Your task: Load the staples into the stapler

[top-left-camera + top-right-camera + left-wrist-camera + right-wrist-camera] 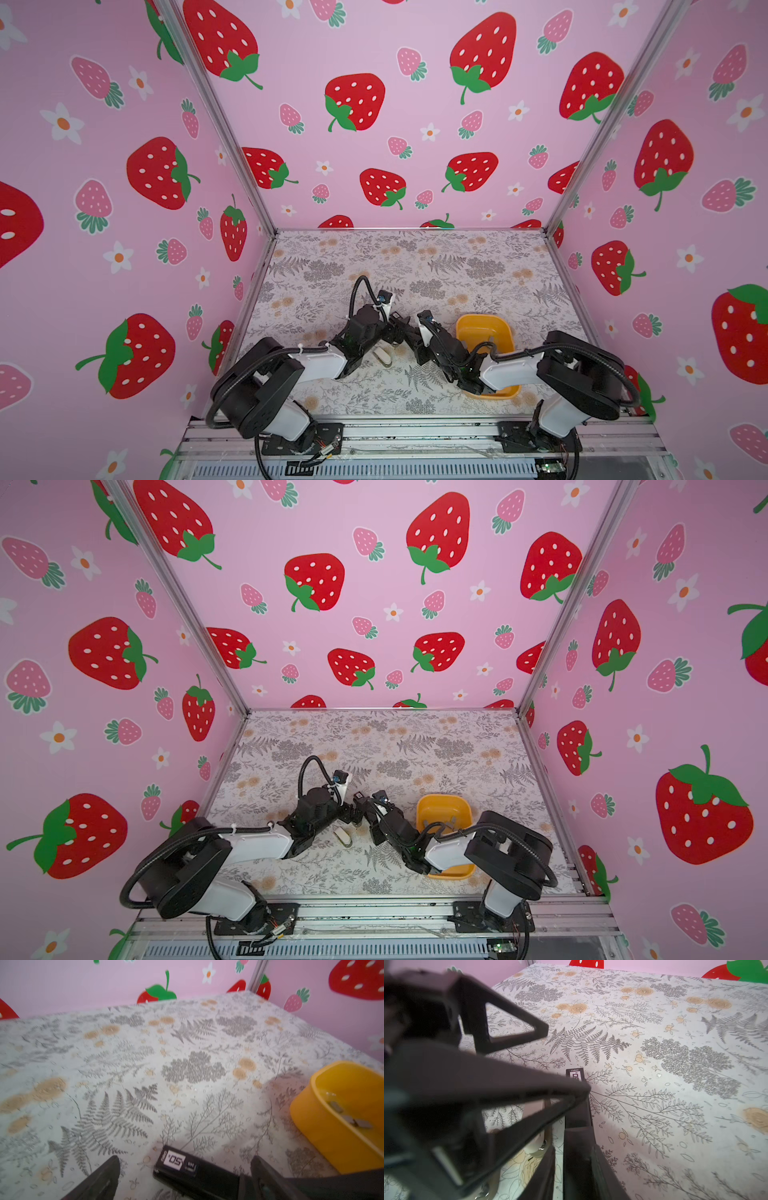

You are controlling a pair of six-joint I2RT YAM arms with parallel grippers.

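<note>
The black stapler with its small light label points away from both wrists near the table's middle. My left gripper is open wide, one finger on each side of the stapler and neither touching it. My right gripper stands over the stapler's rear part. Its jaws are slightly apart, with a strip of table showing between one finger and the stapler. The grey staples lie inside the yellow bin.
The yellow bin sits right of centre, partly under my right arm. A small white-topped object lies on the floral table just in front of the two grippers. Pink strawberry walls close three sides.
</note>
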